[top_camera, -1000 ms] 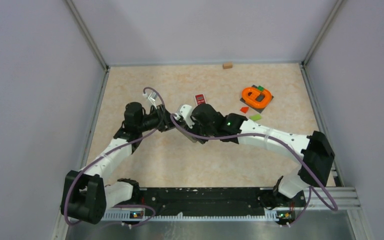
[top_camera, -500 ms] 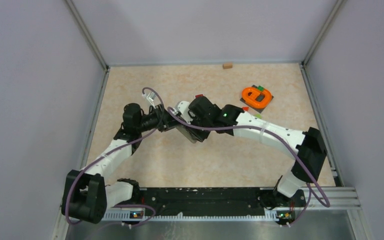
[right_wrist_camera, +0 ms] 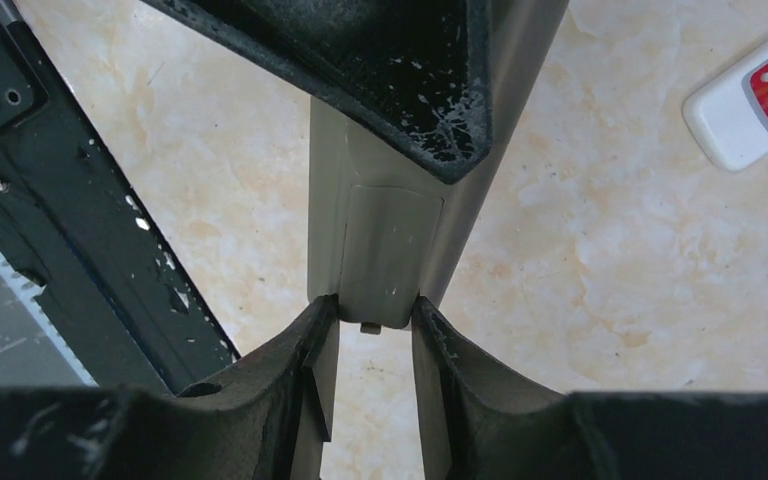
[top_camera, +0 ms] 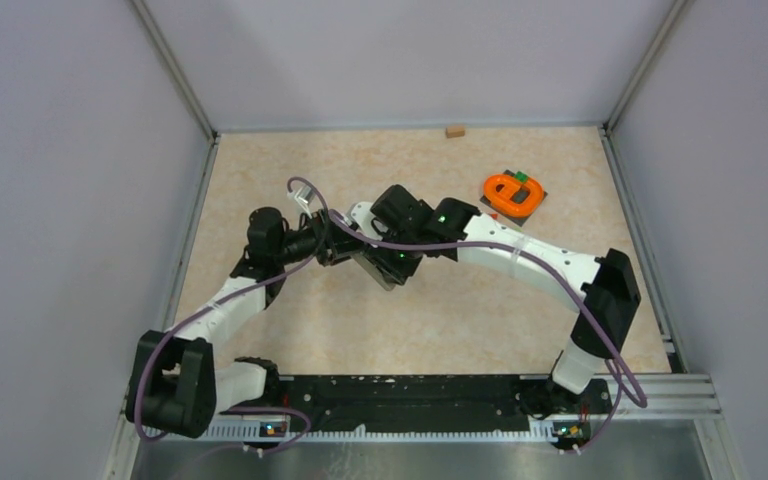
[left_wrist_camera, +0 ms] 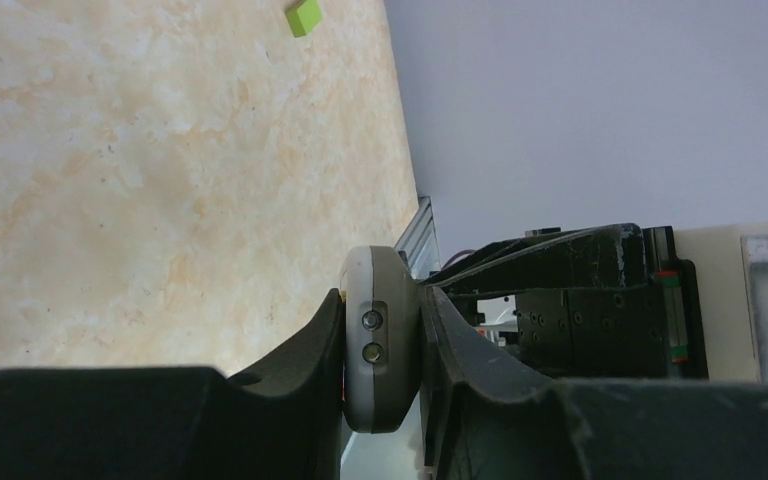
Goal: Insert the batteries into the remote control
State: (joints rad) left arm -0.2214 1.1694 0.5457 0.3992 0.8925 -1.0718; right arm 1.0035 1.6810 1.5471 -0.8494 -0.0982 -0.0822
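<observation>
My left gripper (left_wrist_camera: 382, 297) is shut on the rounded end of a grey remote control (left_wrist_camera: 380, 350) and holds it above the table. From the other side my right gripper (right_wrist_camera: 375, 305) meets it. Its fingertips (right_wrist_camera: 326, 312) press on both sides of the end of the remote's battery cover (right_wrist_camera: 392, 250). In the top view the two grippers meet at mid-table, the left gripper (top_camera: 338, 245) next to the right gripper (top_camera: 390, 265), with the dark remote control (top_camera: 378, 270) between them. No batteries are in view.
A white remote with red buttons (right_wrist_camera: 750, 100) lies on the table beyond the held one. An orange ring-shaped piece (top_camera: 510, 195) on a dark plate sits at the back right, a small wooden block (top_camera: 454, 131) by the back wall, a green block (left_wrist_camera: 304, 17) far off.
My right arm has shifted slightly left and forward; its gripper is still at the held remote, and the arm now hides the white remote in the top view. The left arm has barely moved.
</observation>
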